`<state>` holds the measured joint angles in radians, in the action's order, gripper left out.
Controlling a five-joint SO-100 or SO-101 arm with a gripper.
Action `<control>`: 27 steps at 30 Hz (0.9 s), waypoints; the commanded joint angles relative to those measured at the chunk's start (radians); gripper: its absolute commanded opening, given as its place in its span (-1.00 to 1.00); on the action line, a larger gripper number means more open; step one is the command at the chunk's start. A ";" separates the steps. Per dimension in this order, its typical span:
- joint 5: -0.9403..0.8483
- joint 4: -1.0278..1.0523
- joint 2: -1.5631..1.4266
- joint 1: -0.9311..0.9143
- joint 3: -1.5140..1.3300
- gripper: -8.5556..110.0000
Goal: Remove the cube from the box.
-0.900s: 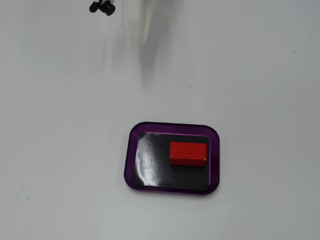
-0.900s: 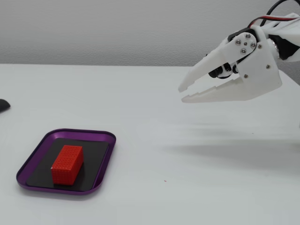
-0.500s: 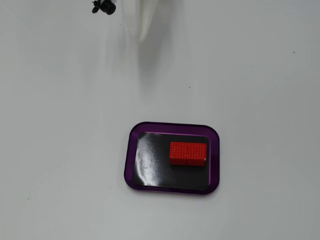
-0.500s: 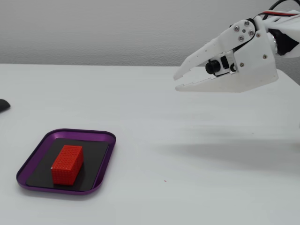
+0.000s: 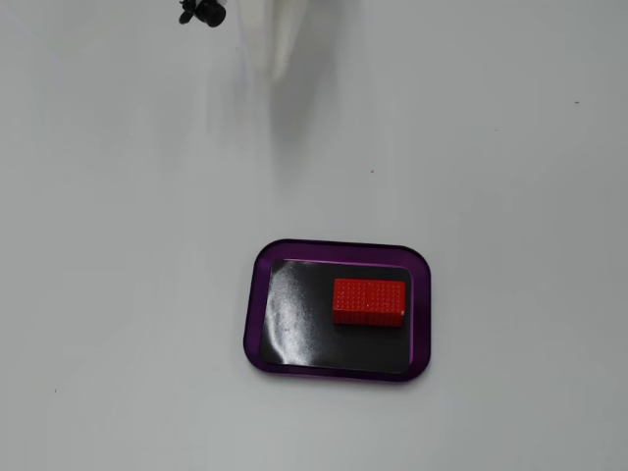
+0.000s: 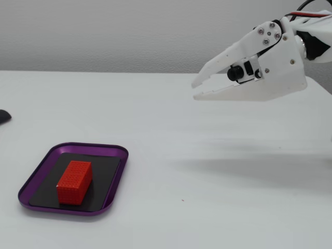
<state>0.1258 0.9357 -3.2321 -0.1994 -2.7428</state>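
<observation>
The cube [image 5: 368, 301] is a small red ribbed block lying in the right half of the box [image 5: 257, 324], a shallow purple tray with a glossy black bottom. In the other fixed view the cube [image 6: 74, 181] sits in the box [image 6: 115, 179] at the lower left. My white gripper [image 6: 195, 90] hangs in the air well to the right of the box and above the table, jaws slightly apart and empty. In the top-down fixed view only its blurred tip [image 5: 279, 59] shows at the top edge, far from the box.
A small black object [image 5: 201, 13] shows at the left edge of the side fixed view [image 6: 2, 115]. The white table [image 6: 207, 171] stretches between gripper and box.
</observation>
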 commanded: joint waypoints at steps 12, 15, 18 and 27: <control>-0.015 -0.002 0.847 0.098 0.566 -0.86; -0.152 0.006 1.012 0.137 0.676 -0.86; -0.218 0.014 1.132 0.166 0.796 -0.85; -0.216 0.161 1.442 0.187 1.141 -0.51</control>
<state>-0.0844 1.0707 -1.8408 -0.0199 -1.7181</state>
